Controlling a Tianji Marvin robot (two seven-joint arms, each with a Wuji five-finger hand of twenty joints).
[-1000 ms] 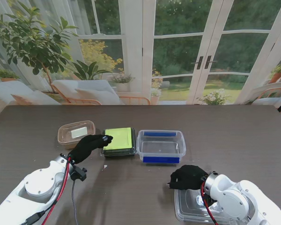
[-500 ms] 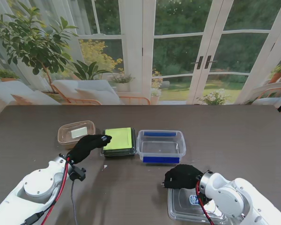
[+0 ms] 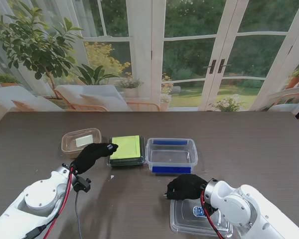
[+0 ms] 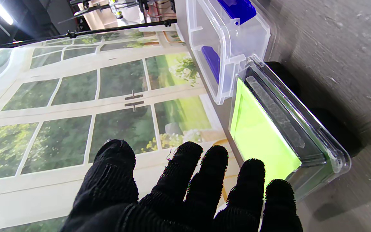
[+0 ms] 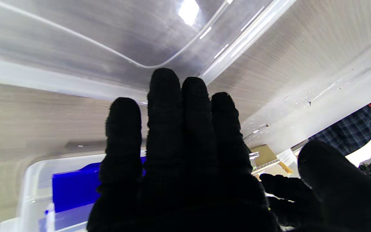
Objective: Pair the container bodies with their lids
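On the dark wood-grain worktop point(image 3: 249, 144) three containers stand in a row. Farthest to the left is a small tan tub point(image 3: 80, 141) with a pale piece inside. Next to it is a dark box point(image 3: 126, 150) with a bright green top, which the left wrist view shows under a clear cover. On the right, just beside the box, is a clear bin point(image 3: 171, 155) with blue latches, and it has no lid on.

The left hand point(image 3: 93, 155) hovers well above the worktop by the box's left edge, between it and the tan tub. Its fingers point(image 4: 185, 174) are spread and straight, their tips above the box's corner, and they grip nothing.

A clear lid point(image 3: 199, 220) lies flat on the worktop nearer to me than the bin, to the right, and partly under the right arm. The right hand point(image 3: 185, 187) lies on the lid's far left corner, just short of the bin's blue near latch. In the right wrist view its fingers point(image 5: 172, 106) are straight and held close together, laid flat against the lid's rim, and the thumb stands apart. Whether the thumb hooks the lid's edge I cannot tell.
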